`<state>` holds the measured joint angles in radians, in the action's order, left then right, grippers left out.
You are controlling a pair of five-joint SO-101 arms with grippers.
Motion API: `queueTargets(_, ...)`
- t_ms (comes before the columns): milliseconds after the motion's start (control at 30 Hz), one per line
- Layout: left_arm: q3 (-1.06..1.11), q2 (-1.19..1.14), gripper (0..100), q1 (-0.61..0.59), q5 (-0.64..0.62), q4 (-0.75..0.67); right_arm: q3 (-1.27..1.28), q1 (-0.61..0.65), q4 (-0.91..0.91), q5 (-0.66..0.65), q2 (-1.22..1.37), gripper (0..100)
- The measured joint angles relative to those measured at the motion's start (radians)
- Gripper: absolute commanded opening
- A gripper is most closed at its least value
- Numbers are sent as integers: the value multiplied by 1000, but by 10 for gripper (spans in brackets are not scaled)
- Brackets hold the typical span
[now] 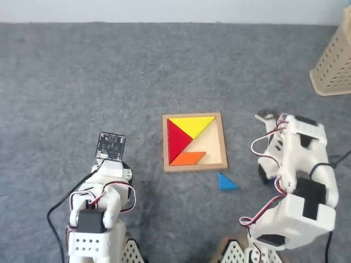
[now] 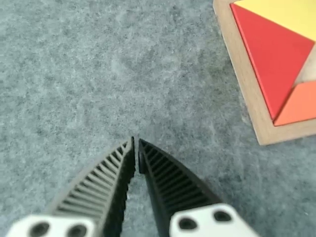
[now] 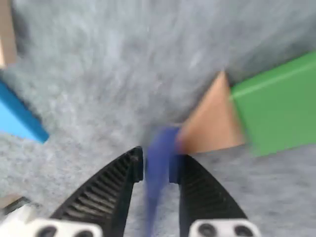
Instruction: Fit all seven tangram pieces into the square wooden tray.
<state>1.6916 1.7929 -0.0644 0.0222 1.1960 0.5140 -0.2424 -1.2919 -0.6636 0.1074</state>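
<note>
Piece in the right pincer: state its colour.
Dark blue; the piece shows clearest in the right wrist view, gripped by the right pincer.

Bright, even, diffuse light from overhead. Shadows soft and short on grey mat [image 1: 109, 76]: dim patch close beside left arm [image 1: 98, 213], thin line of shade inside rim of wooden tray [image 1: 193, 167]. Slight darkening twd near corners of high view. Left wrist view: mat fibres crisp mid-frame, left gripper [image 2: 137, 142] softer twd its base. Right wrist view: smeared throughout. Dark blue piece [image 3: 160, 143] betw. fingers of right gripper [image 3: 159, 157] just a streak. Green piece [image 3: 276, 108] & tan piece [image 3: 207, 118] w/ fuzzy edges, mat texture washed to streaks.
</note>
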Motion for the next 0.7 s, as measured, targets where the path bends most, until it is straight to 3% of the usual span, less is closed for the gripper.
queueTargets(267, 0, 0, 11, 0, 0, 0, -193, 21, -114, 0, 0, 62)
queueTargets(700, 0, 0, 11, 0, 0, 0, -255, 287, -6, 158, 0, 67)
